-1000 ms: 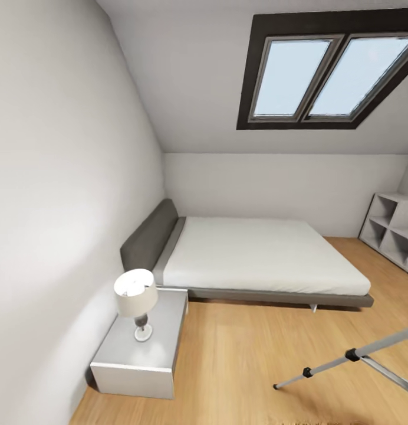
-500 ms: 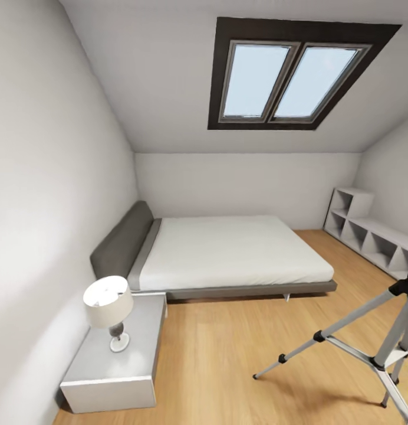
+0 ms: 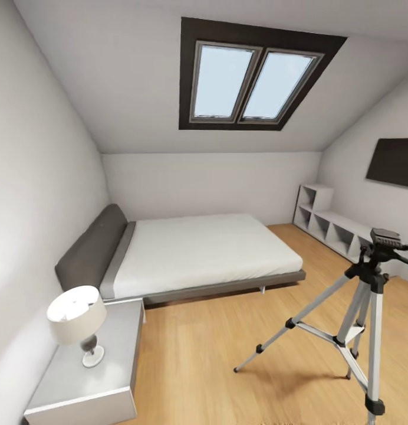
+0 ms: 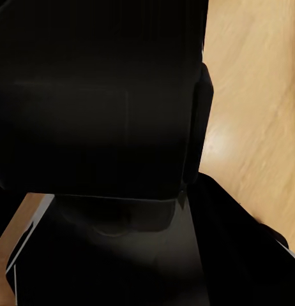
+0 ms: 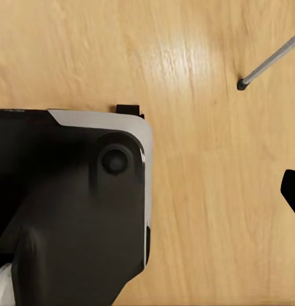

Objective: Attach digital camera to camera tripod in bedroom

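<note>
In the head view the camera tripod (image 3: 362, 321) is seen at about 4 o'clock, standing upright on the light wood floor (image 3: 210, 354) with its three silver legs spread. Its black head (image 3: 385, 241) is at the top, with a pan handle reaching toward the right edge. No digital camera can be made out on it.

The bed (image 3: 198, 251) is placed at the centre, its grey headboard toward 9 o'clock. A grey table (image 3: 118, 342) is set at 7 o'clock against the wall and carries a white-shaded lamp (image 3: 78, 319). A dark-framed skylight (image 3: 251, 82) is cut into the sloped ceiling at 12 o'clock. White cube shelves (image 3: 328, 227) run along the wall at 3 o'clock, below a dark wall TV (image 3: 394, 162).

In the left wrist view, dark robot bodywork (image 4: 103, 127) is seen close up over the floor; the pose of the arm and the state of its jaws cannot be told. In the right wrist view, a black and silver-edged robot part (image 5: 77, 204) is seen above the floor, and one tripod foot (image 5: 241, 84) with its silver leg lies at 1 o'clock, well apart from it. The state of the right jaws cannot be told either.
</note>
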